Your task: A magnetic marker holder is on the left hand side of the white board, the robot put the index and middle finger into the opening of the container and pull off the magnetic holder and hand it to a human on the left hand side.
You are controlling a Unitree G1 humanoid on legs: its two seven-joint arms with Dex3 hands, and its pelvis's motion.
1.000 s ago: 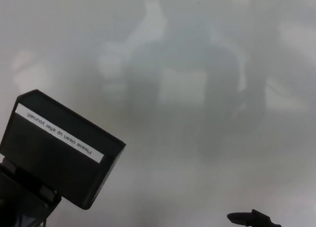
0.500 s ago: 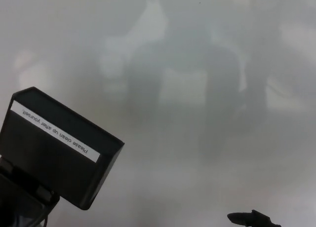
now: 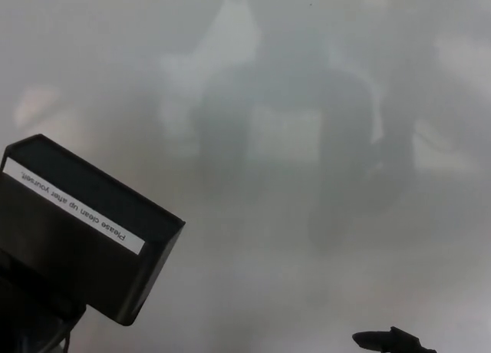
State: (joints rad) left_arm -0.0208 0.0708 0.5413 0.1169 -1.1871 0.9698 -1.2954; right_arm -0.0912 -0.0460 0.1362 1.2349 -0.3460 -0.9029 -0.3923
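The black magnetic marker holder (image 3: 84, 238) is at the lower left, tilted, with a white label reading "Please clean up after yourself" along its top edge. My left hand (image 3: 29, 324) shows as a dark mass right under the holder's lower left side, in contact with it and carrying it; how it grips the holder is hidden behind the box. Only a small dark tip of my right hand (image 3: 391, 341) pokes in at the bottom right edge, far from the holder.
The glossy whiteboard (image 3: 322, 77) fills the whole view, with blurred grey reflections of the room and of a dark figure in its middle. No person shows directly.
The holder, with my left hand under it, has slid to the left and slightly up, and part of it now runs past the left edge. The right hand's tip has stayed put.
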